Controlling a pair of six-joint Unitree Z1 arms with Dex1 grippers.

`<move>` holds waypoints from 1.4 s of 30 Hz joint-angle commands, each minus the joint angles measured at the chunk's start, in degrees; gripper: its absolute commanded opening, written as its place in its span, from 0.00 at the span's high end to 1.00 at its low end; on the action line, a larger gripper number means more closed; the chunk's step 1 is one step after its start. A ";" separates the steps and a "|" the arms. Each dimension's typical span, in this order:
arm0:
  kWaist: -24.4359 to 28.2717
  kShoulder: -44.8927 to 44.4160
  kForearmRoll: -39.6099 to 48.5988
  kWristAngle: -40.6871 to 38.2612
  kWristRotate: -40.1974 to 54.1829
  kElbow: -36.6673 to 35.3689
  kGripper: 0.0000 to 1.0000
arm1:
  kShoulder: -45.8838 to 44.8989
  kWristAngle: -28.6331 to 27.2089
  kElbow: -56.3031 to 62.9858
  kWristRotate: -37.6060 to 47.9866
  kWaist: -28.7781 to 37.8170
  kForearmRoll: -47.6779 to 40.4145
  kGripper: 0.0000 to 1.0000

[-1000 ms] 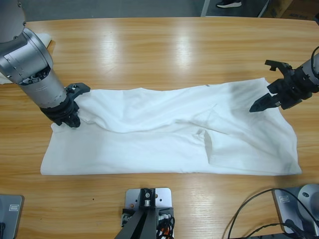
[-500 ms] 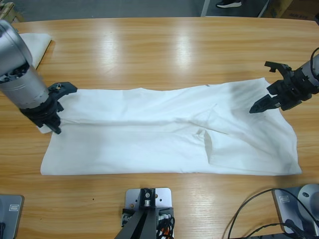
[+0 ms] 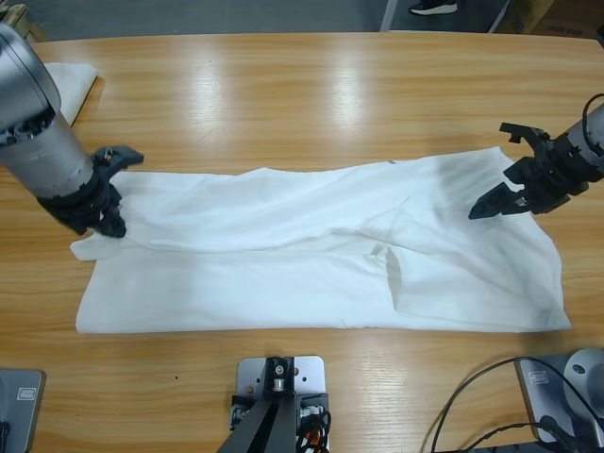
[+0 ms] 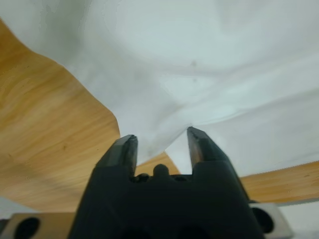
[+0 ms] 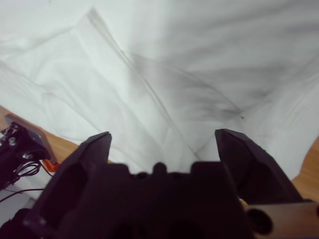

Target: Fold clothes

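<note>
A large white T-shirt (image 3: 311, 255) lies spread lengthwise across the wooden table (image 3: 311, 94), wrinkled along its middle. My left gripper (image 3: 111, 219) is at the shirt's left end. In the left wrist view the left gripper (image 4: 163, 142) is open over a fold of the T-shirt (image 4: 199, 59), which runs down between the jaws. My right gripper (image 3: 495, 189) hovers over the shirt's right end. In the right wrist view this gripper (image 5: 164, 144) stands wide open with only the flat T-shirt (image 5: 174, 59) below it.
A second white cloth (image 3: 74, 77) lies at the table's far left corner. Black cables (image 3: 472, 401) loop past the front edge at the right. A person's shoe (image 3: 434, 8) shows beyond the far edge.
My left gripper has moved left with the shirt's edge, drawing the left part flatter, then shifted slightly back. The right gripper has barely moved.
</note>
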 commanded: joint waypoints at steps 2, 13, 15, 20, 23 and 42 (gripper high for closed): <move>-2.80 2.16 -0.93 -4.20 -5.74 -8.23 0.00 | -9.22 -4.51 8.37 7.41 0.61 -6.40 0.18; -12.13 5.98 -0.93 -4.29 -10.59 -11.06 0.00 | -11.15 -7.44 13.96 25.88 1.68 -8.22 0.21; -12.13 6.19 -0.91 -4.33 -10.59 -11.69 0.00 | -11.15 -7.48 14.05 26.88 2.54 -7.19 0.20; -12.75 6.17 -0.91 -4.38 -10.58 -11.97 0.00 | -7.18 -4.70 14.98 21.33 10.12 -13.41 0.18; -12.87 6.26 -0.91 -4.61 -10.37 -11.60 0.00 | -7.32 -4.28 11.94 3.40 15.02 -15.11 0.20; -13.36 6.26 -0.65 -5.01 -10.51 -11.43 0.00 | 10.19 -1.71 -3.48 -12.58 11.16 -0.72 0.32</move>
